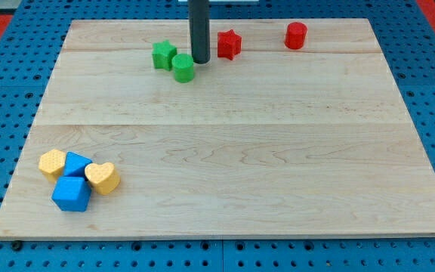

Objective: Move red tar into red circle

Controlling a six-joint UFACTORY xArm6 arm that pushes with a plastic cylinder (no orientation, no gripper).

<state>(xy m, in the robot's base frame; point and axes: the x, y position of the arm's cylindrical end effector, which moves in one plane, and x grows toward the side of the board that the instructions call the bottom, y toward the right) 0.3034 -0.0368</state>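
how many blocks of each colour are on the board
red: 2, star and cylinder
green: 2, star and cylinder
yellow: 2, hexagon and heart
blue: 2, cube and another
total: 8

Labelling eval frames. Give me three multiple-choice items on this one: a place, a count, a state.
1. Where is my tip?
A. between the green cylinder and the red star
B. beside the yellow heart
C. at the view's bottom right

2. How many blue blocks are on the board?
A. one
B. two
C. four

3. Red star and red cylinder are:
A. touching
B. stacked
C. apart

Answers:
1 A, the rod ends just right of the green cylinder and left of the star.
2 B, two sit in the bottom-left cluster.
3 C, bare wood shows between them.
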